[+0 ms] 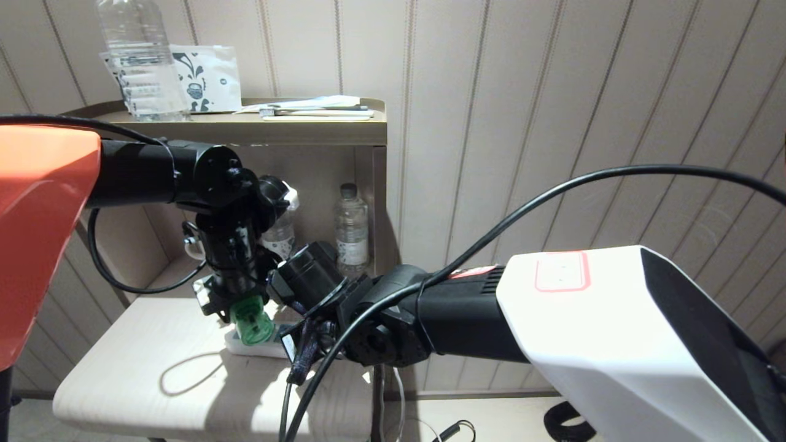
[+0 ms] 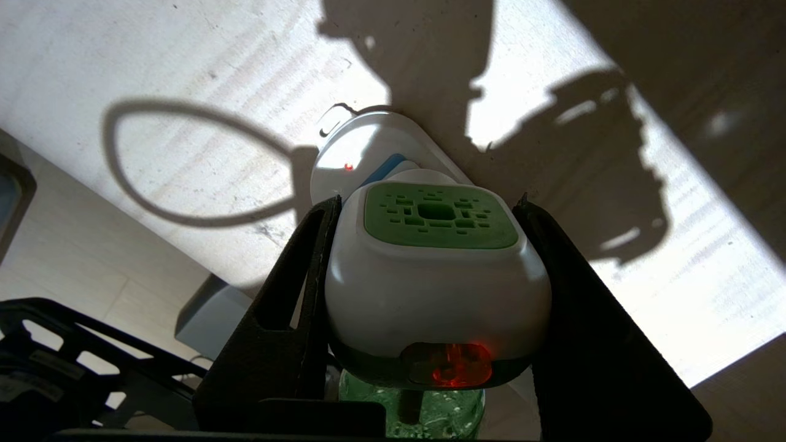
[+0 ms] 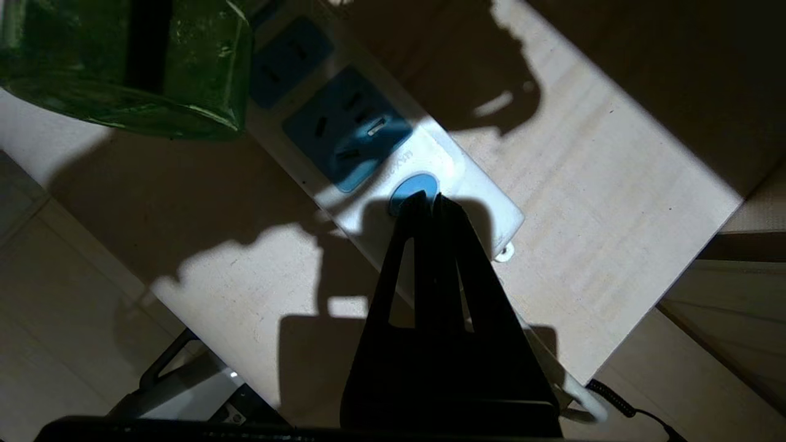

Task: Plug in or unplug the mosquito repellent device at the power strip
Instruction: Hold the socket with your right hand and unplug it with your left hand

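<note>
Two robot arms meet over a pale wooden worktop [image 1: 135, 368] set against a panelled wall. The left end effector [image 2: 430, 258] is clenched on the one mosquito repellent device [image 2: 433, 270], its two black fingers [image 2: 295, 294] pressed against either side of the white head. The device's green vented cap faces toward the wrist camera, an orange lamp glows on its near face, and the translucent green bottle shows between the finger bases. In the head view the device [image 1: 250, 320] hangs just over the left end of the single power strip [image 1: 261, 344], whether plugged in cannot be told.

The power strip [image 3: 393, 159] lies flat on the worktop, with three blue sockets visible in the right wrist view and one round blue button at its cabled end. The right end effector [image 3: 428, 199] has its two fingers pressed together, gripping nothing, with the tips resting at that blue button. The green bottle of the device [image 3: 123, 61] fills the corner of that view, beside the strip's far sockets.

Behind the arms, one small water bottle [image 1: 352, 230] stands in the open cubby of a shelf unit [image 1: 319, 130], and a second bottle [image 1: 279, 236] is partly hidden behind the left arm. On top of the shelf stand one large clear bottle [image 1: 140, 58] and one white printed packet [image 1: 209, 80], with a toothbrush [image 1: 307, 112] lying beside them.
</note>
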Motion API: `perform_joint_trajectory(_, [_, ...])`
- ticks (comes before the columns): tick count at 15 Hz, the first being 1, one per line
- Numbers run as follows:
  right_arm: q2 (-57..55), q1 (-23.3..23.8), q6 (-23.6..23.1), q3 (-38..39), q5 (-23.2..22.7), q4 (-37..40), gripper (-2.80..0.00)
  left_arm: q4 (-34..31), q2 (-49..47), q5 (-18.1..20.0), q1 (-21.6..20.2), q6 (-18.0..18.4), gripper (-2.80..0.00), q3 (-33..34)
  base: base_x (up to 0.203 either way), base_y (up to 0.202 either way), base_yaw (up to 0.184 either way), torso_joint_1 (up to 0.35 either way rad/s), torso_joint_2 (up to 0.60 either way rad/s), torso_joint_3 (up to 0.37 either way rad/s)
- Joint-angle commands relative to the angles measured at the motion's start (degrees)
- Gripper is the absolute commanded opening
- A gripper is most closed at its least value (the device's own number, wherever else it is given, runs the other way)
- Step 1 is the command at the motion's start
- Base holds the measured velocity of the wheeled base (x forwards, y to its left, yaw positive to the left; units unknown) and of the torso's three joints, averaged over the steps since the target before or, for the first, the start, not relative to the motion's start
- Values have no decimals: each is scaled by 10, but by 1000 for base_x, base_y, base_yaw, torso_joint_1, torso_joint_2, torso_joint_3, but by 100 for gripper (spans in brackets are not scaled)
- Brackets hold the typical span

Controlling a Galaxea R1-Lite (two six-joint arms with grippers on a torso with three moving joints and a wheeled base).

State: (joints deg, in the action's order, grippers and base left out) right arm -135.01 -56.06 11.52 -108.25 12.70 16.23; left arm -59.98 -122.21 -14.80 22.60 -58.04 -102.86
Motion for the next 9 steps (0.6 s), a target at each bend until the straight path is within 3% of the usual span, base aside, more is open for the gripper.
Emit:
perform_joint_trajectory(1, [7, 0, 0, -4, 3, -1, -280, -4, 0, -2, 0, -4, -280, -1, 0, 0, 0, 0, 0, 0])
perform_joint_trajectory(9, [-3, -1, 4, -9, -2, -2, -280, -3, 1, 9, 0, -6, -280, 2, 0, 0, 0, 0, 0, 0])
